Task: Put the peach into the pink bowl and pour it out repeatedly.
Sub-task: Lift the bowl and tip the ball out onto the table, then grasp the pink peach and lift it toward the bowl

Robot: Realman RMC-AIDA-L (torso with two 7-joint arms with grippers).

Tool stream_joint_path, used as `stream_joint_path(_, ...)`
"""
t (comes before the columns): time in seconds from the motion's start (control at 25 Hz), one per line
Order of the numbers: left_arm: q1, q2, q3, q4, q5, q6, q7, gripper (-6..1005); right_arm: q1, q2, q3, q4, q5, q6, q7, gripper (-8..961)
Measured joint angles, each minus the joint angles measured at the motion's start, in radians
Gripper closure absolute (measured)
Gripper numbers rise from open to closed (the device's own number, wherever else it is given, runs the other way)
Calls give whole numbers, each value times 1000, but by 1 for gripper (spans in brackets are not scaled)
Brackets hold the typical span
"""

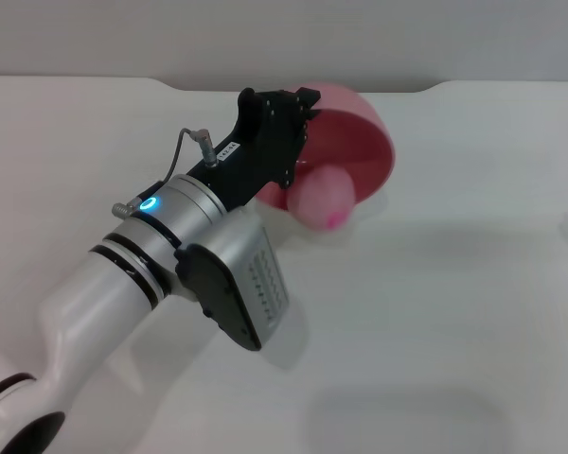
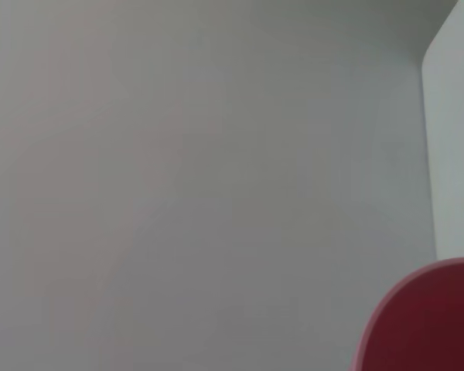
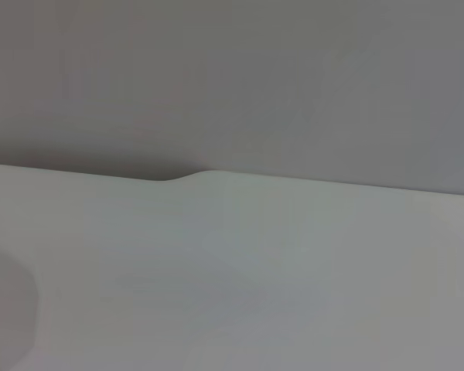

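The pink bowl [image 1: 358, 142] is tipped steeply on its side over the back middle of the white table, its mouth facing forward and to the right. My left gripper [image 1: 301, 106], black, grips the bowl's left rim and holds it in that tilt. The peach [image 1: 324, 197], pale pink with a magenta blotch, is tumbling out over the bowl's lower lip, above the table. In the left wrist view a curved part of the bowl [image 2: 429, 325] shows in one corner. The right gripper is out of sight.
The white table [image 1: 435, 312] stretches wide around the bowl. Its far edge meets a grey wall, with a notch-like step [image 3: 178, 176] in that edge. My left forearm [image 1: 170, 255] crosses the table's left front.
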Motion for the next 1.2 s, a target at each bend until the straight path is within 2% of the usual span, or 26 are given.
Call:
stream_joint_path(0.24, 3, -2, 0, -18, -30, 8, 34, 955, 5, 0, -1, -2, 0, 10, 0, 276)
stream_joint_path(0.28, 3, -2, -4, -27, -67, 5, 22, 955, 6, 0, -2, -2, 0, 11, 0, 276)
stream_joint_path(0.32, 3, -2, -11, -53, -171, -13, 3, 955, 6, 1, -2, -2, 0, 12, 0, 276)
stream_joint_path(0.36, 3, -2, -11, -53, -171, -13, 3, 955, 6, 1, -4, -2, 0, 12, 0, 277)
stream_joint_path(0.48, -6, -1, -40, -105, -353, -90, -6, 955, 6, 2, -13, -2, 0, 12, 1, 277)
stream_joint_path(0.68, -7, 0, -206, -290, -698, -439, -7, 955, 16, -1, -55, 1, 0, 14, 11, 277)
stream_joint_path(0.8, 13, 1, -366, -408, -837, -730, -54, 955, 30, -1, -79, 6, 0, 22, 17, 277)
stream_joint_path(0.84, 16, 4, -468, -461, -842, -893, -155, 955, 36, -2, -88, 6, 0, 25, 20, 277)
stream_joint_path(0.88, 16, 4, -468, -461, -842, -893, -155, 955, 43, -2, -99, 6, 0, 28, 23, 277)
stream_joint_path(0.96, 8, 8, -542, -503, -769, -1038, -344, 955, 53, -3, -118, 4, 0, 31, 26, 277)
stream_joint_path(1.04, -11, 9, -588, -544, -607, -1176, -594, 955, 65, -3, -135, -2, 0, 30, 27, 277)
stream_joint_path(1.2, -77, 8, -594, -609, -172, -1473, -993, 955, 92, -5, -168, -22, 0, 26, 36, 277)
